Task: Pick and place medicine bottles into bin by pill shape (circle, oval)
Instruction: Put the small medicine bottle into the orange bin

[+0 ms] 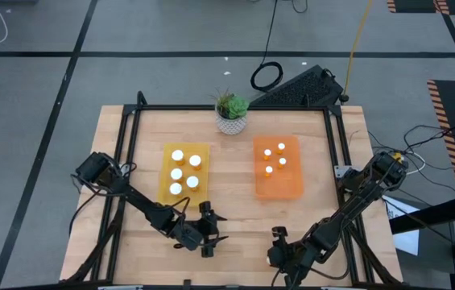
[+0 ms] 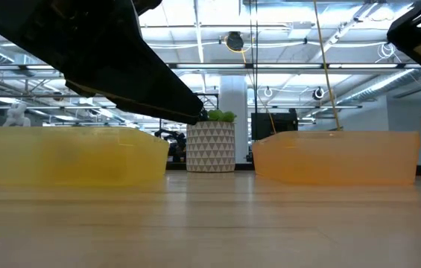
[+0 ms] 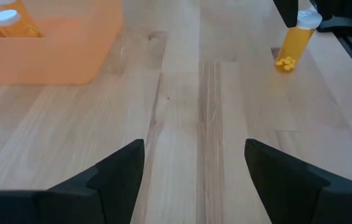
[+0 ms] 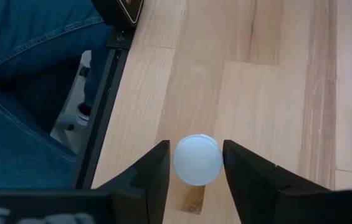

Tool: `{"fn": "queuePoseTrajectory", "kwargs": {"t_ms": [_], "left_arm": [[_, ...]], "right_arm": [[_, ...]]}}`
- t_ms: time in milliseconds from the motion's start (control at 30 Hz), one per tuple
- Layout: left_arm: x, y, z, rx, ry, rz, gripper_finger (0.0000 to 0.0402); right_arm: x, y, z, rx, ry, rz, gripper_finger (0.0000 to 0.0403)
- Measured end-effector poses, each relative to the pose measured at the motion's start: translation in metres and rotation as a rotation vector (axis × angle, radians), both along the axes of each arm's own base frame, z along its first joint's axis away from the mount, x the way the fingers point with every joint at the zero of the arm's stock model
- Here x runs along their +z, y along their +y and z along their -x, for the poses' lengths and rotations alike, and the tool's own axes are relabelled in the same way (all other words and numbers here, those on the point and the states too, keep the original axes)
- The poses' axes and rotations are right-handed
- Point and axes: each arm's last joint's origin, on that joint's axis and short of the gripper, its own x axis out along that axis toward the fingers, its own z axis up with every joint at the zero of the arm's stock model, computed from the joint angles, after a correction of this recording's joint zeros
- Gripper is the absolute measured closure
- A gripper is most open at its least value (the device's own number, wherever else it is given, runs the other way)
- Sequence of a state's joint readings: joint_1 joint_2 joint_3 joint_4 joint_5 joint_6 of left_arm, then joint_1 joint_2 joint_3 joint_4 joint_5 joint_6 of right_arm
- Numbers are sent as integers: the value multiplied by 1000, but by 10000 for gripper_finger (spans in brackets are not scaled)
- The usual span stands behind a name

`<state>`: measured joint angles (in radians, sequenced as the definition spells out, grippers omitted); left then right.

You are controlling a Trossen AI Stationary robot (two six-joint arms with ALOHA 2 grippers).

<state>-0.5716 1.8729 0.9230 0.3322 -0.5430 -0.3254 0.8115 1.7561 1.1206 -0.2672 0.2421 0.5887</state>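
Wooden tabletop point(image 1: 231, 205) with yellow bin point(image 1: 184, 173), orange bin point(image 1: 279, 167), potted plant point(image 1: 231, 112); right gripper point(image 4: 196, 163) fingers clamped on medicine bottle point(image 4: 197, 159) at near edge; left gripper point(image 3: 194, 163) fingers apart, nearby; bottle body hidden under cap.

High cam straight down, low cam table-level facing room, both sharing trays, wrist cams close over tabletop

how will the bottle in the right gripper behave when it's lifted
Probably light: the bottle looks mostly empty, a few pills at its base. Tall and narrow, so apt to tip. The right gripper holds only its round white cap, so it might swing or slip.
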Motion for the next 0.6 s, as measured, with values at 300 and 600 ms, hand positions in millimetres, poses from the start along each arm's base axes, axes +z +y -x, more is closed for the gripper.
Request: {"fn": "queuePoseTrajectory", "kwargs": {"t_ms": [300, 600], "left_arm": [[0, 0, 0, 0, -2, 1, 121], [0, 0, 0, 0, -2, 0, 121]], "right_arm": [[0, -1, -1, 1, -33, 45, 259], [-1, -2, 0, 2, -21, 58, 250]]}}
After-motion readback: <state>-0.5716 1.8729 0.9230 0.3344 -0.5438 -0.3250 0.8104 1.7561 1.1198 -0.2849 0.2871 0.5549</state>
